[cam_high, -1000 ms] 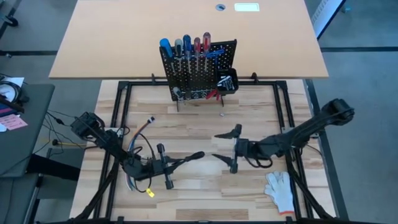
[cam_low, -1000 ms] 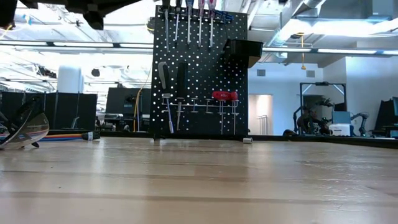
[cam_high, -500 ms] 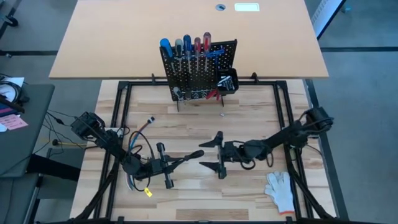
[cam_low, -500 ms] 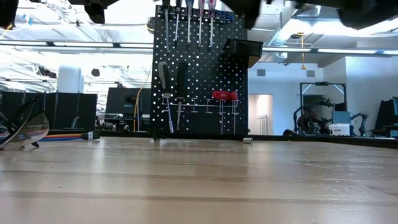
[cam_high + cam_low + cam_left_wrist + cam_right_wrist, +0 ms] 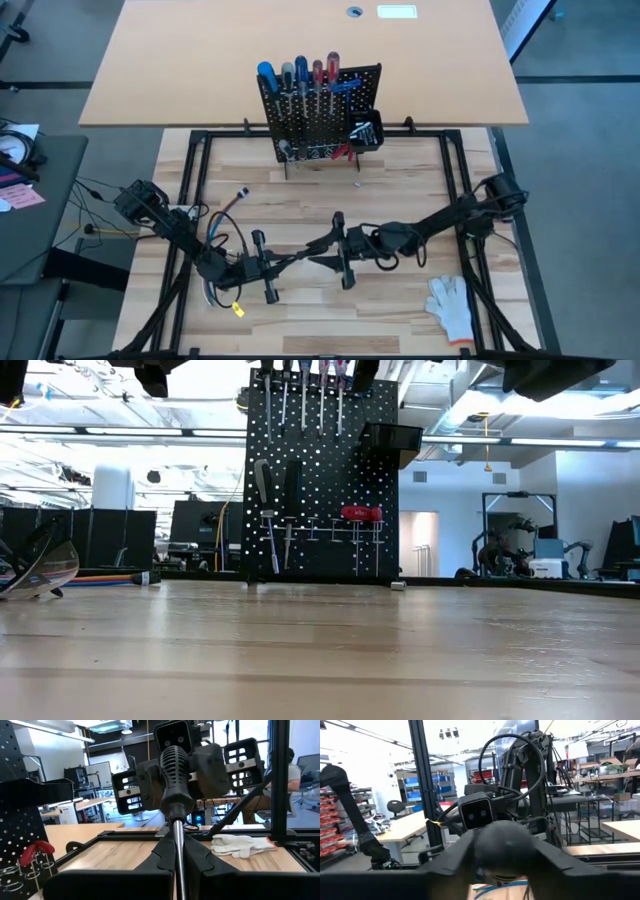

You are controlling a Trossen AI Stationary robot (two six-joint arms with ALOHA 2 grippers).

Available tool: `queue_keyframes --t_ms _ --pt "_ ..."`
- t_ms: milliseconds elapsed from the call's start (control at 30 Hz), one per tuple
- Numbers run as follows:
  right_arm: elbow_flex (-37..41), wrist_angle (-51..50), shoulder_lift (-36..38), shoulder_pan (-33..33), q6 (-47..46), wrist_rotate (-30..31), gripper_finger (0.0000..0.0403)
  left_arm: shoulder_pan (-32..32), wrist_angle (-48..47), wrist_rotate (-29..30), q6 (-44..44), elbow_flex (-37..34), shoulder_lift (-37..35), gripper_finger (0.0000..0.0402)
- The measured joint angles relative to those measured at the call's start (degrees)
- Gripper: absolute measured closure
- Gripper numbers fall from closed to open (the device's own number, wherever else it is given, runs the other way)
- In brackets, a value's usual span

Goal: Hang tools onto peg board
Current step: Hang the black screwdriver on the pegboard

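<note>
though half hidden, black-handled screwdriver (image 5: 175, 780)

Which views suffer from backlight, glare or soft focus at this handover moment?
Low view: bright ceiling lights behind turn the peg board into a silhouette, though the red-handled pliers stay readable. Left wrist view: the screwdriver handle is sharp, the room behind washed out by window light. Right wrist view: that handle fills the foreground, out of focus. High view: evenly lit, no glare.
</note>
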State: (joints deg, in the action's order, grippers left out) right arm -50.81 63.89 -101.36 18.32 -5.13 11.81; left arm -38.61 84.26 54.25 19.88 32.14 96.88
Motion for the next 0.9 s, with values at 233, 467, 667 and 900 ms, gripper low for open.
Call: queue_keyframes --t_ms 233,467,667,900 --pt "0.04 -6.42 3.79 -0.12 1.11 0.91 0.0293 0.19 -2.53 -0.08 -1.30 0.12 -0.04 0.0390" --pt "-7.78 -37.86 15.94 -2.21 1.72 9.53 0.0293 -0.02 -16.48 8.78 -7.52 -0.18 -0.08 0.0342" --pt "-21.27 -68.48 17.46 -7.11 1.68 18.77 0.0293 1.21 -26.94 12.13 -19.06 -0.22 -0.07 0.0315" --pt "-27.54 -77.94 9.02 -17.17 5.00 18.37 0.0293 1.99 -27.48 12.41 -20.35 -0.20 -0.04 0.0317"
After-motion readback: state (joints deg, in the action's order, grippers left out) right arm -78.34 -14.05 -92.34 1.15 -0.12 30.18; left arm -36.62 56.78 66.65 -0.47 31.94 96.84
